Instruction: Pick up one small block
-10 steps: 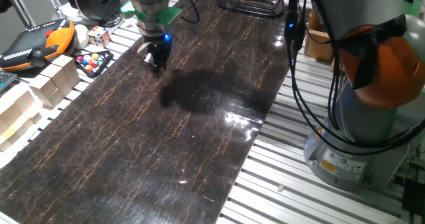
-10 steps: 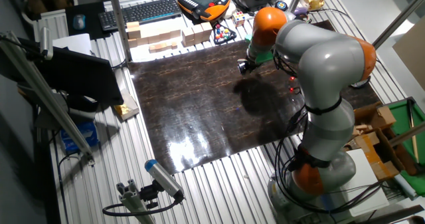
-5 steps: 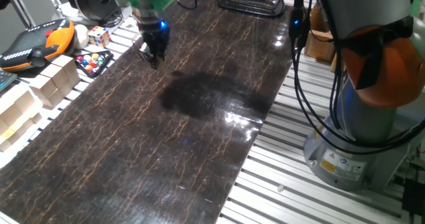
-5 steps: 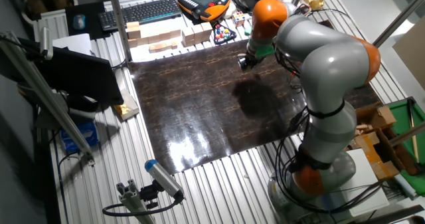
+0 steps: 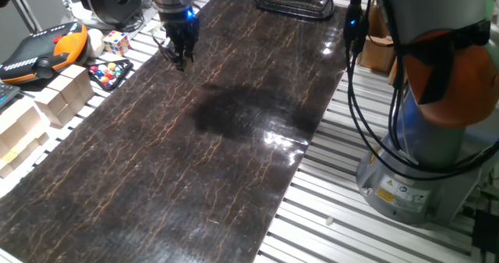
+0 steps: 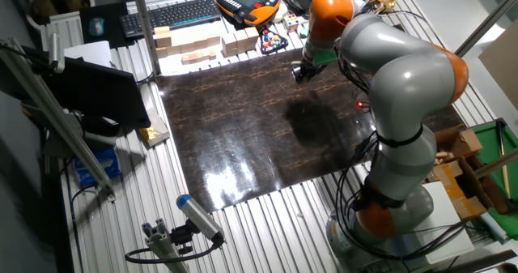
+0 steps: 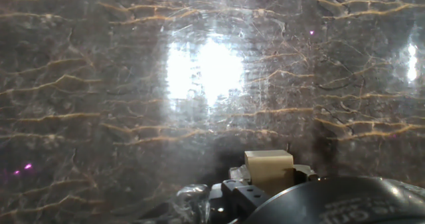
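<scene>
1. Gripper (image 5: 179,58) has shifted toward the far edge of the dark marble-pattern mat (image 5: 234,138) and risen slightly.
2. Hand view: small block (image 7: 268,167) sits clamped between the fingers, off the mat.
3. Judgement: the pick looks achieved; lift in progress.

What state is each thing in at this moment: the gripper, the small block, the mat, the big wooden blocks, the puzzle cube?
gripper: shut on the small block, above the mat
small block: held between the fingers, off the mat
dark mat: flat, glossy, glare patches
large wooden blocks: resting beside the mat, untouched
puzzle cube: resting beside the mat, untouched
</scene>
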You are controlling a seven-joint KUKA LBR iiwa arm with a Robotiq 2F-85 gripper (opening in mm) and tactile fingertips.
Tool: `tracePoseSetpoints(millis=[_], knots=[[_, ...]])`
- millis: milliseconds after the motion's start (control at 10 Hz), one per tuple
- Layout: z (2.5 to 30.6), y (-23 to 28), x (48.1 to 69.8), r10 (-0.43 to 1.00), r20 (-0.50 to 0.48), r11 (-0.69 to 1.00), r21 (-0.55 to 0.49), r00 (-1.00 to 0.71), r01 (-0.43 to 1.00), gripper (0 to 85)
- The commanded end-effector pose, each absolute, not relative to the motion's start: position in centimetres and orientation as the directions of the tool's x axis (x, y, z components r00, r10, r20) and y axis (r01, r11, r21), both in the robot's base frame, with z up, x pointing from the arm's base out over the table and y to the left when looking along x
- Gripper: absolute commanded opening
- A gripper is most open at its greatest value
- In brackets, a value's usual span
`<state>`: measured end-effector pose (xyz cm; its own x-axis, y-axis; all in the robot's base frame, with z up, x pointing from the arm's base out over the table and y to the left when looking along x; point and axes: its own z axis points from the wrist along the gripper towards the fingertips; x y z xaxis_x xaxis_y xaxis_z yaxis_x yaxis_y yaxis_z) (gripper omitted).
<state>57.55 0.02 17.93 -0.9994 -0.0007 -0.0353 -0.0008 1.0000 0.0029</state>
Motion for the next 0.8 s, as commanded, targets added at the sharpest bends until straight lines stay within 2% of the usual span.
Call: tracePoseSetpoints(millis=[0, 300, 700], knots=[[18.2, 0.1, 57.4, 0.0, -0.036, 1.0, 0.003, -0.999, -0.001, 0.7], [20.3, 0.2, 57.2, 0.002, -0.013, 1.0, -0.008, -1.0, 0.003, 0.7], [20.9, 0.2, 56.4, -0.011, -0.014, 1.0, -0.008, -1.0, -0.011, 0.7]])
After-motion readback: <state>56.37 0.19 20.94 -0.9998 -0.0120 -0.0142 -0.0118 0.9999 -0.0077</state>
